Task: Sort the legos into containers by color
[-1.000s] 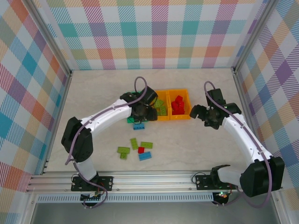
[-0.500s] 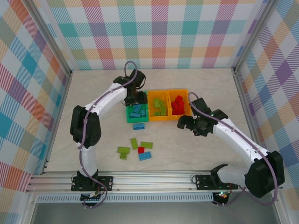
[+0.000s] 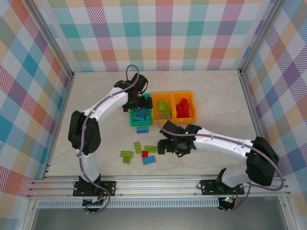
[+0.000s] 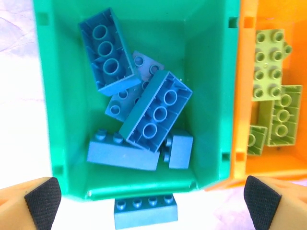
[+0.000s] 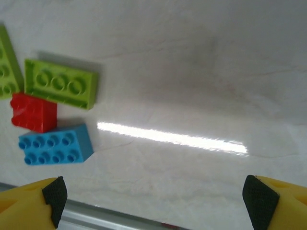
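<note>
Left hand (image 4: pixel 152 200) gapes empty above the green bin's (image 4: pixel 211 72) blue legos (image 4: pixel 156 112); right hand (image 5: pixel 156 200), equally wide and empty, sits right of loose legos (image 5: pixel 55 143).

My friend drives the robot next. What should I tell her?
Left gripper: open, empty, over the green bin.
Right gripper: open, empty, by the loose pile.
Done: blue bricks in the green bin, lime bricks in the middle orange bin, red bricks in the right orange bin.
Left: one blue brick beside the green bin; the pile's lime, red and blue bricks.
</note>
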`<state>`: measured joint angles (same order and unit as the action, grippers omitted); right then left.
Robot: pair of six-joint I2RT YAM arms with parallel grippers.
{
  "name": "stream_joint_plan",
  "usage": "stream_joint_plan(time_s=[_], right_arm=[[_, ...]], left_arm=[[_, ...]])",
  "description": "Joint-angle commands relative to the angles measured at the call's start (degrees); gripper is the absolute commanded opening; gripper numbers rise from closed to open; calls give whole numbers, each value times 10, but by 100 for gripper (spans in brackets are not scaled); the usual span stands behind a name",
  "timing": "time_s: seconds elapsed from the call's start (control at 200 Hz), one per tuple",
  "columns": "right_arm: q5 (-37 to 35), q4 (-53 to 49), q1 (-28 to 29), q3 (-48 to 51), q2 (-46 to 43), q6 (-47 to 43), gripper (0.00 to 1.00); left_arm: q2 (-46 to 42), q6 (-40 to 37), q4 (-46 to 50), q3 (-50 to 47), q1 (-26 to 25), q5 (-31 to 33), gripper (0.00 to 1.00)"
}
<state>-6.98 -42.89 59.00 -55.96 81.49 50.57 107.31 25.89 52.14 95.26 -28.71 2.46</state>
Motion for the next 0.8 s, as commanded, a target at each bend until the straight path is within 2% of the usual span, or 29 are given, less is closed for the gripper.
stream_joint_plan(time_s=[0.0, 0.245, 0.35, 0.795], right_arm=[[-30, 8, 34, -47, 41, 48, 97], [-24, -22, 108, -166, 196, 31, 100], [-7, -10, 123, -180, 229, 43, 100], [-2, -56, 135, -246, 327, 32, 96]], left_arm=[[-73, 8, -10, -26, 7, 2, 100], [-146, 10, -16, -129, 51, -5, 100], [-178, 9, -20, -173, 75, -14, 100], [-269, -8, -22, -268, 130, -29, 100]])
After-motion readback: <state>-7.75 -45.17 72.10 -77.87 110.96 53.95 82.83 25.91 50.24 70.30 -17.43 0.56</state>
